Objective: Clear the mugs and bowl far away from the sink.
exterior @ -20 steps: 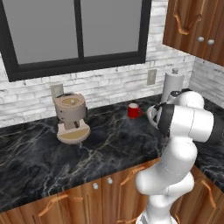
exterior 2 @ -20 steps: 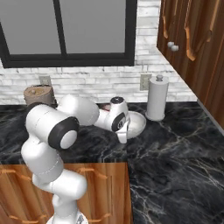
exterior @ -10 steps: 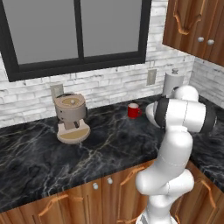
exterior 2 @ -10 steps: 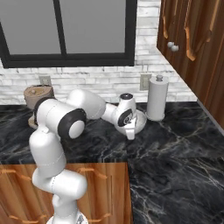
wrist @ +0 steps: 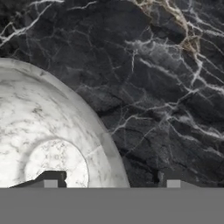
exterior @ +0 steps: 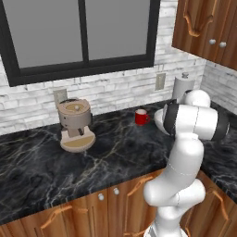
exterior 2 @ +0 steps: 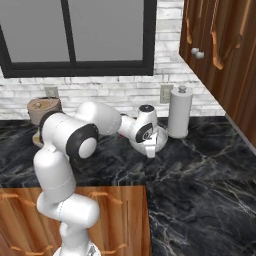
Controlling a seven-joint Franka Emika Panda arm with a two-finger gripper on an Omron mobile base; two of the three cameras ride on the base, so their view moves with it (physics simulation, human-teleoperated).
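The gripper (wrist: 111,181) hangs low over the counter (wrist: 166,87), pointing down. In the hand view its two fingertips (wrist: 50,180) stand spread wide apart: one lies over the inside of the bowl (wrist: 48,131), the other over bare counter outside the rim, so the bowl's wall sits between them. No pad shows pressed against the wall, so whether they touch the rim I cannot tell.

The bowl is white and marbled, standing upright on the black marble right under the hand; in the right base view it shows just beneath the hand (exterior 2: 146,134) as a pale rim (exterior 2: 161,141).

Just past the hand on its right, against the brick wall, stands a paper towel roll (exterior 2: 179,112). The red mug (exterior: 140,117) sits upright on the counter on the hand's left, a little apart from it, handle turned toward the arm. Further left, well apart, is the coffee machine (exterior: 74,121). Wooden cabinets (exterior 2: 220,45) hang above and to the right of the hand.
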